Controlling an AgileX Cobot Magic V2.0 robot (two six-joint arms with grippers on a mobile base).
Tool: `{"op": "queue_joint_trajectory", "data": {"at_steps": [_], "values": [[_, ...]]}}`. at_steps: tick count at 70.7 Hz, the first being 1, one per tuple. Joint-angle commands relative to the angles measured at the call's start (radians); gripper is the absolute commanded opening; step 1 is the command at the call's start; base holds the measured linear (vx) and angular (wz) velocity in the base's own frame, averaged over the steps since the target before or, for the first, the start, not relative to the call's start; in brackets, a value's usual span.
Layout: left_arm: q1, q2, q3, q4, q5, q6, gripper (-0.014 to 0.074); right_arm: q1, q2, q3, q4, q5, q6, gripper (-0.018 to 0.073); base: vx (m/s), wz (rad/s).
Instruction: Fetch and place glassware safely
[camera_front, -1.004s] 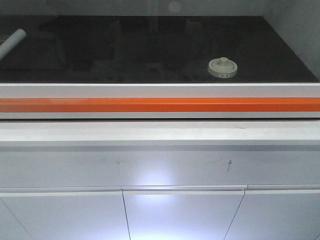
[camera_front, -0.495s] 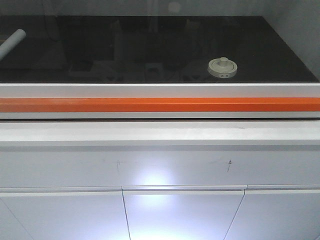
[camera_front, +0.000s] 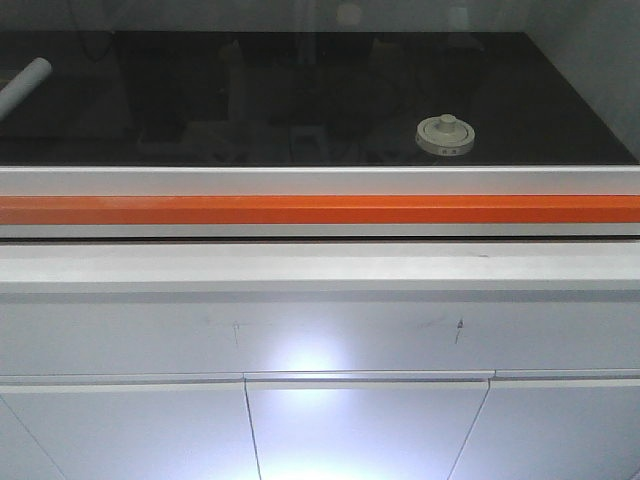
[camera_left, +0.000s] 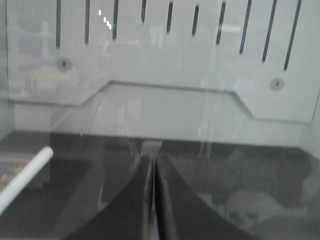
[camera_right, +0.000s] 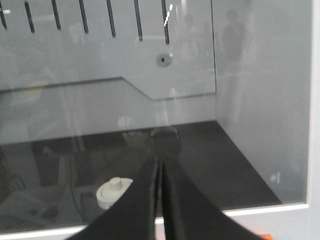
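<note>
Two tools show their fingers pressed together with nothing between them: the left tool and the right tool. The lidded glass jar stands upright on the black bench, just behind the orange strip and toward that strip's right end. Behind the strip's left end lies a white tube, well apart from the jar.

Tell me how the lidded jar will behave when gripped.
The jar looks squat, so it probably won't tip or roll. Its knobbed lid may just rest on top and could lift off. If the body is glass, expect it slippery and breakable.
</note>
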Motion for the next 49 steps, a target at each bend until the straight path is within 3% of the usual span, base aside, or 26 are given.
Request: {"op": "queue_joint_trajectory", "data": {"at_steps": [1, 5, 19, 33, 39, 49], "values": [[-0.004, 0.027, -0.033, -0.002, -0.077, -0.011, -0.0007, -0.005, 0.034, -0.034, -0.004, -0.101, 0.000, -0.0003, 0.00, 0.00], [-0.004, 0.040, -0.033, 0.000, -0.078, -0.001, -0.0007, -0.005, 0.038, -0.034, -0.004, -0.102, 0.003, -0.0003, 0.00, 0.00], [-0.004, 0.064, -0.033, -0.001, -0.050, 0.147, -0.0007, -0.005, 0.038, -0.034, -0.011, -0.105, -0.011, -0.0003, 0.00, 0.00], [-0.005, 0.064, -0.027, -0.001, -0.065, 0.178, -0.0007, -0.005, 0.038, 0.021, -0.038, -0.186, -0.021, -0.0001, 0.00, 0.00], [-0.005, 0.062, 0.011, -0.001, -0.116, 0.169, -0.0007, -0.005, 0.038, 0.086, -0.048, -0.293, -0.021, -0.0001, 0.00, 0.00], [-0.005, 0.062, 0.149, -0.001, -0.321, 0.169, -0.0007, -0.005, 0.038, 0.207, -0.091, -0.418, -0.020, -0.0001, 0.00, 0.00]]}}
